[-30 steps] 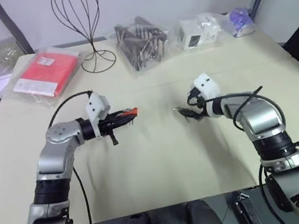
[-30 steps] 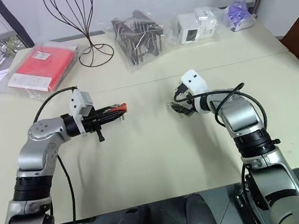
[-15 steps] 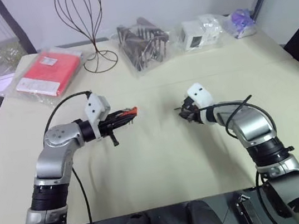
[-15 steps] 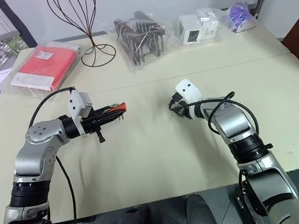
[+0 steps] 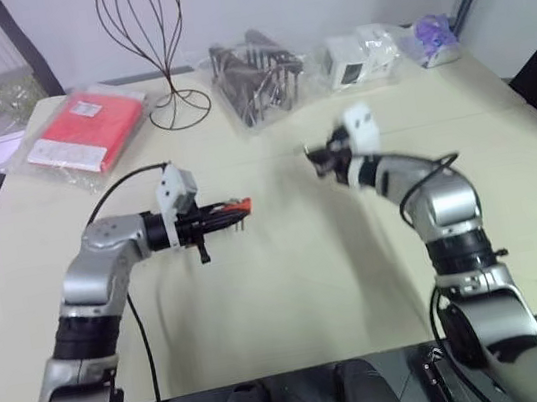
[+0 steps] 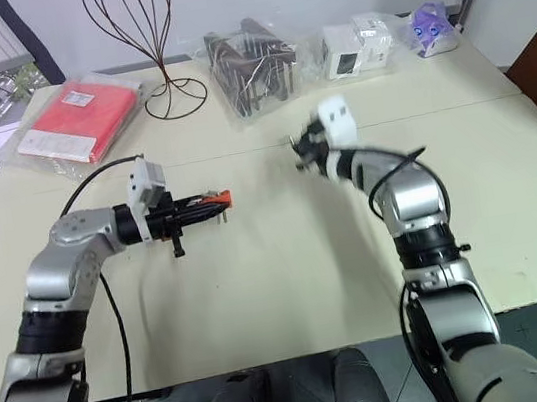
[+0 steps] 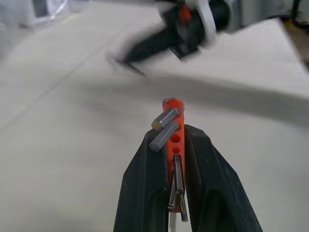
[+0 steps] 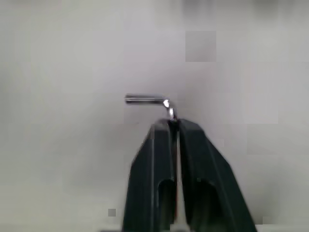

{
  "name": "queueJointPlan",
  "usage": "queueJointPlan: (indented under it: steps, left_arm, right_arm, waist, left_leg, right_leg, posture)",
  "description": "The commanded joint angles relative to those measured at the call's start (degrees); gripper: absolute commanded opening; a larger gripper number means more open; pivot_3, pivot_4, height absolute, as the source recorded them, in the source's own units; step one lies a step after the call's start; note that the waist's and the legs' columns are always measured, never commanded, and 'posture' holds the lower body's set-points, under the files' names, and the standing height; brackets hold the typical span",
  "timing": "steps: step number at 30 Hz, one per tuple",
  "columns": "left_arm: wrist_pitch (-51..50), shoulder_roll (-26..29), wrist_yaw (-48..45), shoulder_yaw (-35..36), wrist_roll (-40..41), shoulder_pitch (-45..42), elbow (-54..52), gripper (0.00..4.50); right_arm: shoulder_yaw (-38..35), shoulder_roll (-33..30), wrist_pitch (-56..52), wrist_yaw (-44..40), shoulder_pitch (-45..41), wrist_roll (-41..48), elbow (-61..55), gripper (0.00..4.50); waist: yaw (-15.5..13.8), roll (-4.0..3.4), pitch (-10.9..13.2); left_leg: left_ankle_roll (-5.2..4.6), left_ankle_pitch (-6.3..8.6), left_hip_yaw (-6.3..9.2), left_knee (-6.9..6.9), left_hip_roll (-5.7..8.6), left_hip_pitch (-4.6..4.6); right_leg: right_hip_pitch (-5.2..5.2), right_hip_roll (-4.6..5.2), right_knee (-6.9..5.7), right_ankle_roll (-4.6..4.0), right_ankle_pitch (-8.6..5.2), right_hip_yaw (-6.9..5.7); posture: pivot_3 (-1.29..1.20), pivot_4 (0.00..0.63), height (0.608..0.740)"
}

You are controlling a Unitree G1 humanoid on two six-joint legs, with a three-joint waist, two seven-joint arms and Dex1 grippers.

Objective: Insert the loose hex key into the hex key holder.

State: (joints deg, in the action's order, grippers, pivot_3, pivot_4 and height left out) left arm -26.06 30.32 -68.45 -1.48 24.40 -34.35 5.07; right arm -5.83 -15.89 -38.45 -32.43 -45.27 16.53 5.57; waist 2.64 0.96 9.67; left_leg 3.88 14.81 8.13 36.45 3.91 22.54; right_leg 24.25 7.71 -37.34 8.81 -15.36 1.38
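**Both jaws loaded, held above the worktop**

Nearest the robot, the front half of the cream worktop (image 5: pixel 293 298) lies bare, and both arms hang over it with open surface between them.

The left gripper (image 6: pixel 210 203) points across toward the right arm, its jaws pinching the hex key holder (image 7: pixel 173 126). The head views give just an orange tip past the black fingers (image 7: pixel 145 183). The left wrist view adds the detail: the orange block stands upright between the 2 fingers, 2 short dark keys jut from its upper part, round holes sit below them, and thin rods hang down in the gap.

The right gripper (image 8: pixel 173 124) is raised a little farther back, well apart from the holder. Its jaws are pressed together on the loose hex key (image 8: pixel 149 100). From the head views the key is too small and smeared to make out; the right wrist view shows the silvery rod clamped by one leg, the other leg sticking out sideways past the fingertips.

Along the far edge lie a flat red packet (image 5: pixel 77 134), a black wire stand (image 5: pixel 161 55), a bagged dark rack (image 5: pixel 253 80), a white box in plastic (image 5: pixel 353 57) and a purple item (image 5: pixel 431 38). The right side of the worktop is open to its edge.
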Motion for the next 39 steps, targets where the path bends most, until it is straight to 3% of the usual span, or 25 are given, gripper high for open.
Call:
queueJointPlan:
  steps: [1, 5, 14, 39]
  left_arm:
    - [0.07, -1.09, -3.19, -0.76, 1.5, -4.89, 4.37, 0.0]
    - [2.42, -3.76, -6.11, -1.97, 0.34, -11.28, 12.62, 0.0]
    - [6.83, -8.01, -8.64, -1.36, -0.45, -20.62, 24.46, 0.0]
    - [5.62, -7.7, -9.02, 0.81, 0.53, -21.09, 24.71, 0.0]
  right_arm:
    - [-4.29, 3.2, -2.61, -3.14, -2.18, 11.28, -6.47, 0.02]
    - [-4.9, 6.78, -4.47, -2.36, -1.76, 17.92, -11.5, 0.02]
    - [-2.2, 7.7, -4.28, -0.19, 1.02, 20.33, -15.04, 0.02]
    - [-2.05, 6.38, -1.79, 0.96, 2.35, 21.1, -12.9, 0.02]
  waist:
    - [0.03, 0.03, -0.02]
    - [-0.04, 0.03, -0.03]
    - [0.51, 0.03, -0.03]
    - [1.33, 0.03, -0.03]
  left_leg:
    - [0.0, 0.0, 0.04, -0.07, 0.0, 0.0]
    - [0.0, 0.0, 0.03, -0.08, 0.0, -0.02]
    - [0.01, -0.01, 0.03, -0.09, 0.01, -0.02]
    - [0.0, -0.01, 0.03, -0.13, 0.01, -0.01]
  right_leg:
    - [-0.02, 0.0, 0.05, 0.0, 0.0, -0.05]
    - [-0.04, 0.01, 0.07, 0.0, 0.0, -0.05]
    - [0.02, 0.01, 0.01, 0.0, 0.0, -0.04]
    - [0.05, 0.01, 0.0, 0.0, 0.0, -0.04]
  posture:
    - [0.0, 0.15, 0.74]
    - [0.0, 0.15, 0.74]
    - [0.0, 0.15, 0.74]
    - [0.0, 0.15, 0.74]
